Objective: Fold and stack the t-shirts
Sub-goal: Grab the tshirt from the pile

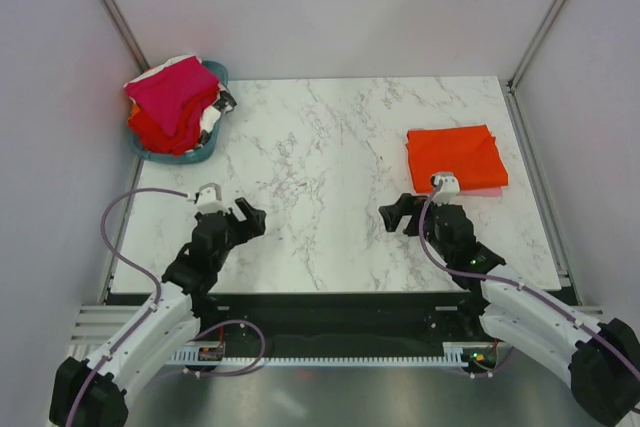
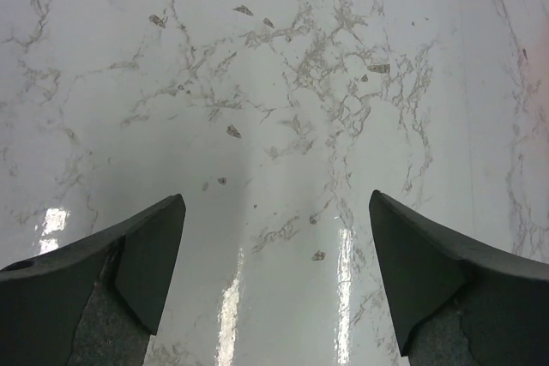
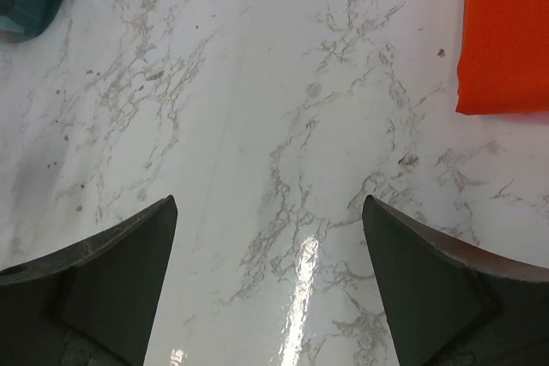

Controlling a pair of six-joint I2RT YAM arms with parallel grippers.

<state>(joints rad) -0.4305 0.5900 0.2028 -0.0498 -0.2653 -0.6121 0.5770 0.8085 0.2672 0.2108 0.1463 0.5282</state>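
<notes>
Left gripper [image 1: 252, 217] and right gripper [image 1: 393, 214] stand spread wide above the marble table [image 1: 330, 147]. The orange t-shirt [image 1: 455, 157] has its near edge just ahead-right of the right one.

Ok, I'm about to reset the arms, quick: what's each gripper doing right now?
Left gripper: open, holding nothing.
Right gripper: open, holding nothing.

Glossy marble-look table [image 1: 330, 147]; matt cloth orange t-shirt [image 1: 455, 155].

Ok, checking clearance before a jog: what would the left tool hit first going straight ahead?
Only bare marble table shows ahead of the left tool; the way looks free, though depth is unclear.
</notes>
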